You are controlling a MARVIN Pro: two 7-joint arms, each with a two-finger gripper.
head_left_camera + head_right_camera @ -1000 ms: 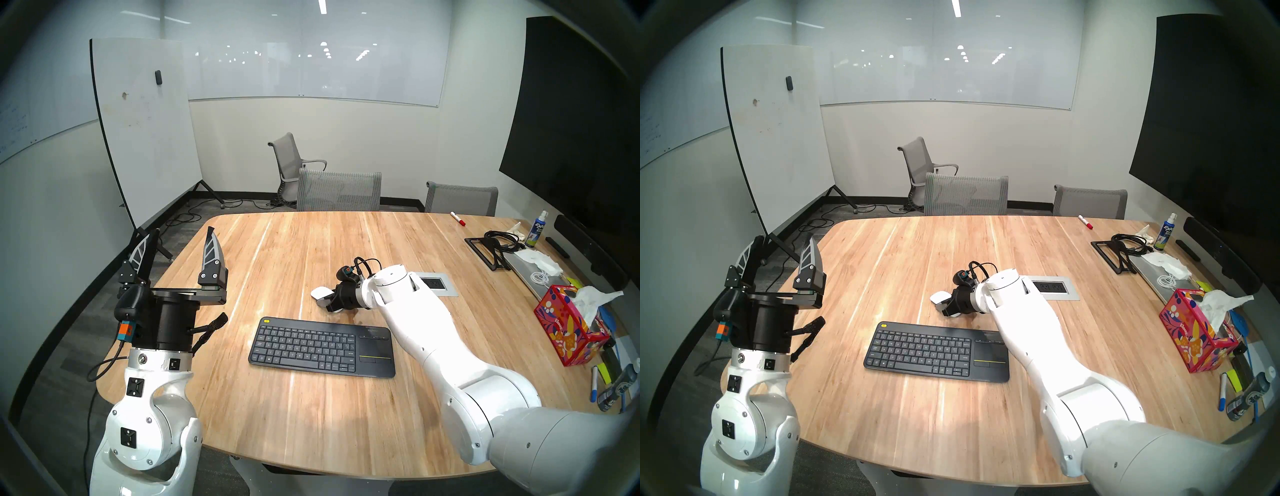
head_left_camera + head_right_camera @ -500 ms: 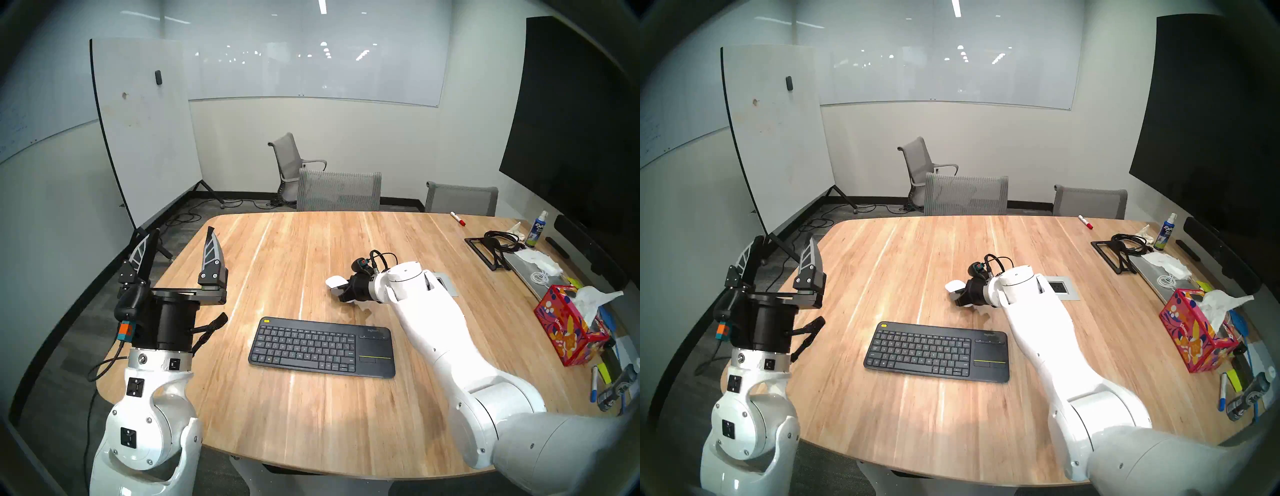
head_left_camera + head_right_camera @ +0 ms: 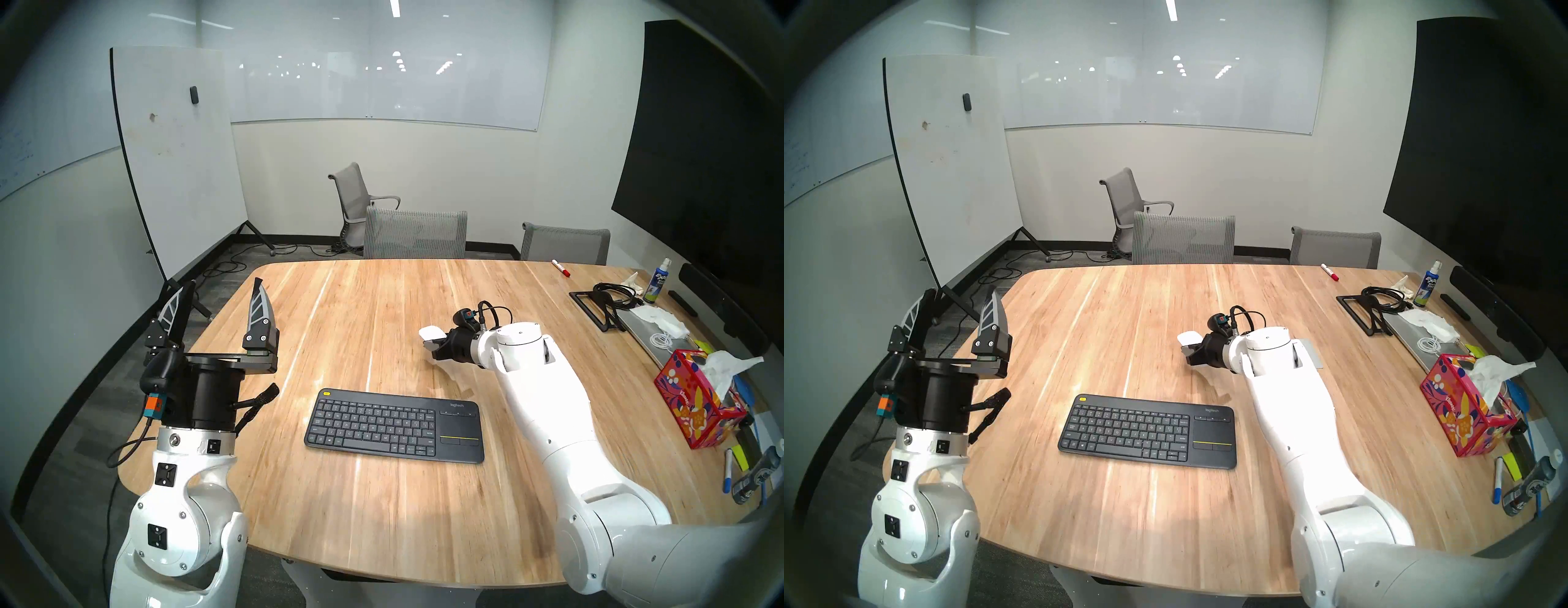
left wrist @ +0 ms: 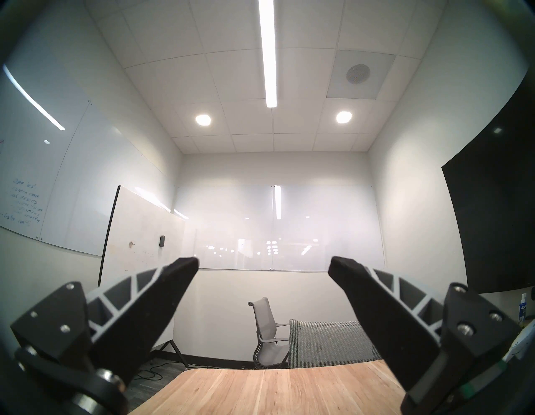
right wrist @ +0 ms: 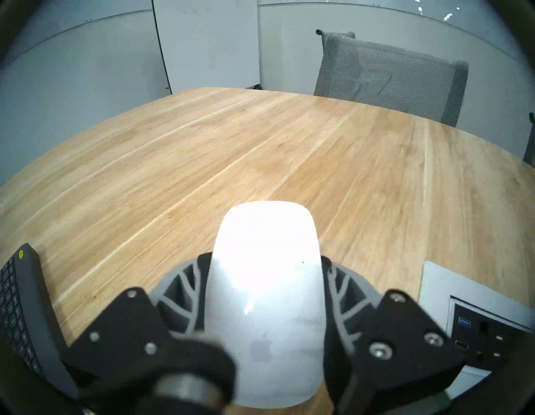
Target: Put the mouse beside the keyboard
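Observation:
My right gripper [image 3: 437,343] is shut on the white glossy mouse [image 3: 429,332], holding it above the wooden table [image 3: 360,305], behind the right end of the keyboard. The mouse also shows in the other head view [image 3: 1188,338] and fills the right wrist view [image 5: 265,289] between the grey fingers [image 5: 185,278]. The dark grey keyboard [image 3: 394,424] with touchpad lies flat near the table's front; its yellow-buttoned corner shows in the right wrist view [image 5: 26,289]. My left gripper [image 3: 222,303] is open and empty, pointing up over the table's left edge, fingertips [image 4: 185,266] wide apart.
A grey power outlet plate [image 5: 477,318] is set in the table just right of my right gripper. A tissue box [image 3: 695,403], markers, a spray bottle [image 3: 656,282], a black stand with cables [image 3: 602,301] and a laptop crowd the right edge. Chairs [image 3: 415,235] stand behind the table.
My right arm has carried the mouse to the right and slightly farther back. The left arm has not moved.

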